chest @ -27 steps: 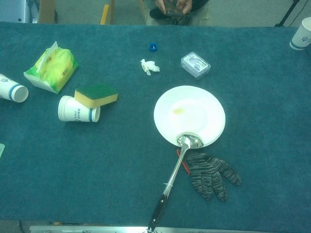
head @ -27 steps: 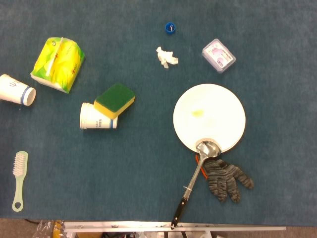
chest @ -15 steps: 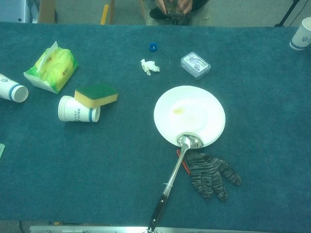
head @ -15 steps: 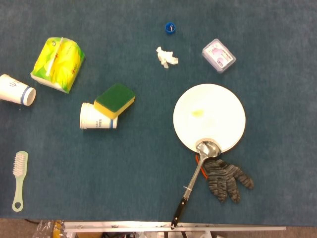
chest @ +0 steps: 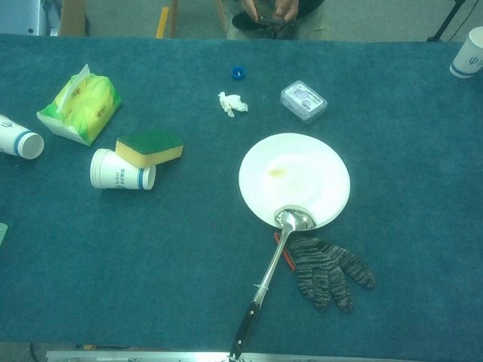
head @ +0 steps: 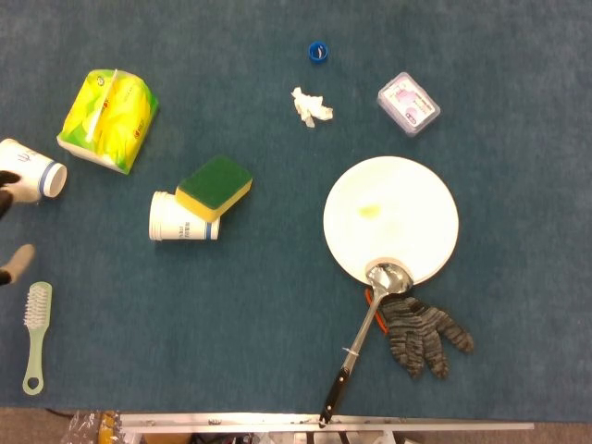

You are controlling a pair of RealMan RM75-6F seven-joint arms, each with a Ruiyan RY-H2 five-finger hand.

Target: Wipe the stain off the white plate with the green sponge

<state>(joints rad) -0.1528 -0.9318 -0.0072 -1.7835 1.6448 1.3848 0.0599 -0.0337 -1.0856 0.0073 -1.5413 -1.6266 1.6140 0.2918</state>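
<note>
Left of the white plate (head: 391, 220), the green sponge (head: 215, 187) leans on a tipped paper cup (head: 183, 222). We judge it light, soft; grip its sides. Our left robot hand (head: 11, 231) barely shows, but it is open and empty above the table.

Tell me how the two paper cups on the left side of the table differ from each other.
The near cup lies beside the green sponge, which leans on it; the far-left cup lies alone at the table edge, below the tissue pack. In the head view the near cup's mouth faces left, the far-left cup's mouth too. Both are white with blue bands, tipped on their sides.
</note>
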